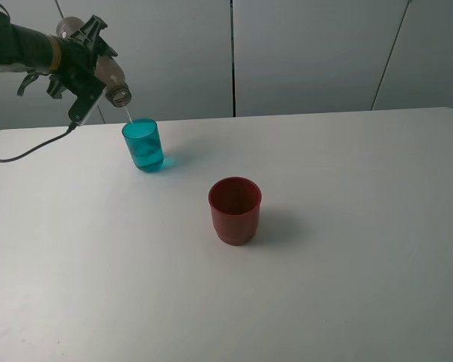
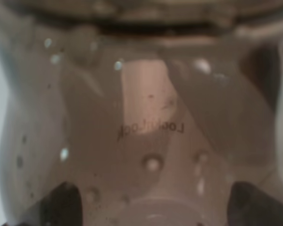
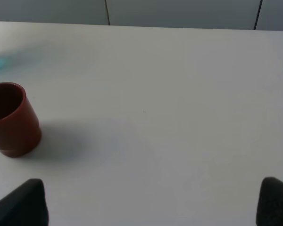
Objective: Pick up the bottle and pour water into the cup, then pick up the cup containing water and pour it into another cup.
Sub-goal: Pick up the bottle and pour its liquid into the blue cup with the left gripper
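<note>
Nearest, right gripper point(image 3: 146, 207) parked, jaws spread wide. Then red cup point(image 1: 235, 207), upright, well apart from teal cup point(image 1: 142, 145). Above the teal rim, bottle point(image 1: 115, 79) tilted neck-down, clamped in left gripper point(image 1: 89, 69), thin stream point(image 1: 127, 115) falling in. Hold tilt steady; keep neck over rim; level off before brim. Plain white table point(image 1: 347, 286); pale panelled wall point(image 1: 309, 53) behind.

The left arm point(image 1: 19, 44) is black with 1 yellow band point(image 1: 54, 53), the left gripper point(image 1: 89, 72) black and angular, with a thin black cable point(image 1: 30, 153); the right gripper point(image 3: 151, 205) shows 2 dark rounded fingertips point(image 3: 21, 205)
</note>
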`<move>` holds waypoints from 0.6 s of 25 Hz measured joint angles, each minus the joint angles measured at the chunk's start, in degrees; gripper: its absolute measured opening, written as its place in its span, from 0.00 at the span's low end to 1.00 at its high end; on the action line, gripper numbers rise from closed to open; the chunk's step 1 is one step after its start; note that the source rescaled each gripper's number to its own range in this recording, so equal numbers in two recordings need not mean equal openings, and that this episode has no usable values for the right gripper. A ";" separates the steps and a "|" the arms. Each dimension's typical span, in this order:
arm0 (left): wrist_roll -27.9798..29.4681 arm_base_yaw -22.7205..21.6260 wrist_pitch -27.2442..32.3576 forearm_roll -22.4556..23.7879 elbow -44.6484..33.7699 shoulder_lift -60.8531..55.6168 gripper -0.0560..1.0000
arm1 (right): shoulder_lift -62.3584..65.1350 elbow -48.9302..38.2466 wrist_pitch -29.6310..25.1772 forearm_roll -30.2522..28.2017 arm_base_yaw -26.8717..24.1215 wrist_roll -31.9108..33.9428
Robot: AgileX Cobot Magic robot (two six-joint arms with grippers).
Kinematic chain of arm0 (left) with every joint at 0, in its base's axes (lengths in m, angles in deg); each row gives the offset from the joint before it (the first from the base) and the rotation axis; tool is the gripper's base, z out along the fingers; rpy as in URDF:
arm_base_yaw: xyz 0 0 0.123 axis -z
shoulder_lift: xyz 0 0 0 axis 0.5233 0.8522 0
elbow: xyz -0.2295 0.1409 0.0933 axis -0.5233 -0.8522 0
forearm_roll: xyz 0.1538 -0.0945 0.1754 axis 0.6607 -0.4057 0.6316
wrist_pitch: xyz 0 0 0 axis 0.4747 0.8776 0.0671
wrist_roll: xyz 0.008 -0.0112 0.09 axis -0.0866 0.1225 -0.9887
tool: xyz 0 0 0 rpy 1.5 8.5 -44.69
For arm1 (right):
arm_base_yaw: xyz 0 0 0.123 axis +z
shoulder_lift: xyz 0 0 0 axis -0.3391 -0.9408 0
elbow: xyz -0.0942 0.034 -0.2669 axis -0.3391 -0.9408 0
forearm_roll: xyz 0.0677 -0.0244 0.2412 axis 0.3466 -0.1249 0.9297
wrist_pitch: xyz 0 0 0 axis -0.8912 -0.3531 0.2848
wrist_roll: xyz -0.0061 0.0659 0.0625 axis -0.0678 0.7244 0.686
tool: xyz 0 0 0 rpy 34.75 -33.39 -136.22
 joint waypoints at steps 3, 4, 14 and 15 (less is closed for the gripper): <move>0.00 0.00 -0.23 0.00 0.00 0.00 0.28 | 0.00 0.00 0.00 0.00 0.00 0.00; 0.10 0.00 -0.21 0.00 0.00 0.00 0.28 | 0.00 0.00 0.00 0.00 0.00 0.00; 20.50 0.89 -0.51 0.00 0.00 0.00 0.28 | 0.00 0.00 0.00 0.00 0.00 0.00; 25.87 1.04 -0.67 0.00 0.00 0.00 0.28 | 0.00 0.00 0.00 0.00 0.00 0.00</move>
